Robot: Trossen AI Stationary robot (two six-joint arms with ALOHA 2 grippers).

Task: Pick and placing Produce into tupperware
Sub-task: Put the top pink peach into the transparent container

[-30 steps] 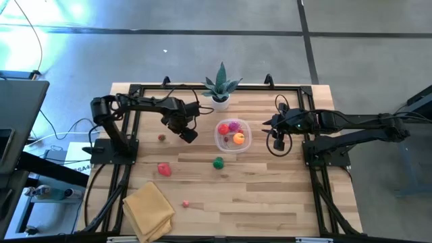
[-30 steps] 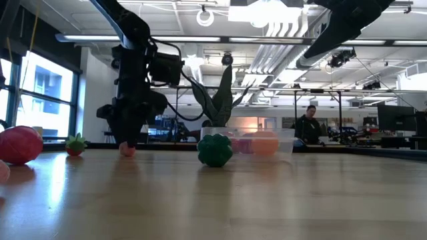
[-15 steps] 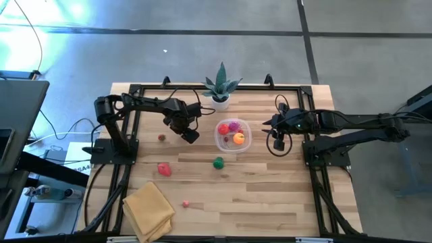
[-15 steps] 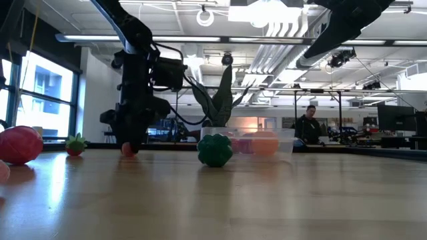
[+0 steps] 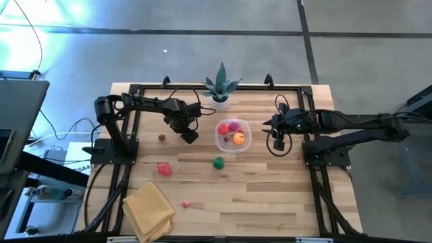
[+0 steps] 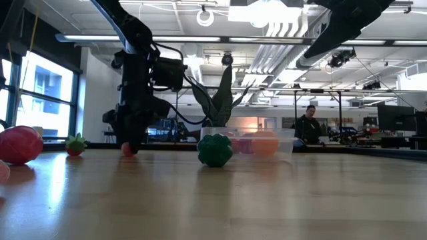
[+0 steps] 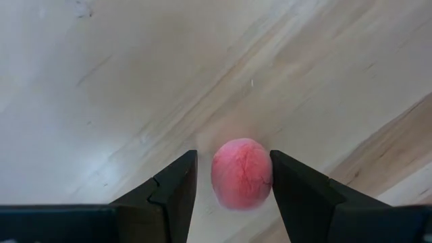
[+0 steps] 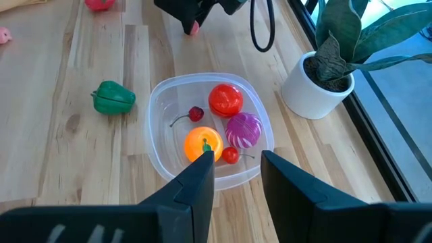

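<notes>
While the left gripper [image 7: 233, 177] stands low over the table with its jaws apart on either side of one pink fruit [image 7: 241, 173], that fruit rests on the wood just left of the tupperware [image 5: 233, 136], one finger touching it. The tupperware sits near the table's far edge, beside one potted plant [image 5: 220, 86]. It holds five pieces: one red tomato [image 8: 225, 100], one purple piece [image 8: 241, 129], one orange [image 8: 203, 144], one dark cherry [image 8: 196, 113] and one small red cherry [image 8: 230, 156]. On the table outside it lie one green pepper [image 5: 218, 163], one large red piece [image 5: 164, 169], one small red strawberry [image 5: 162, 138] and one small pink piece [image 5: 185, 203]. One folded yellow cloth [image 5: 148, 209] lies at the near left corner. The right gripper [image 8: 233, 167] hangs to the right of the tupperware, jaws apart and holding nothing.
</notes>
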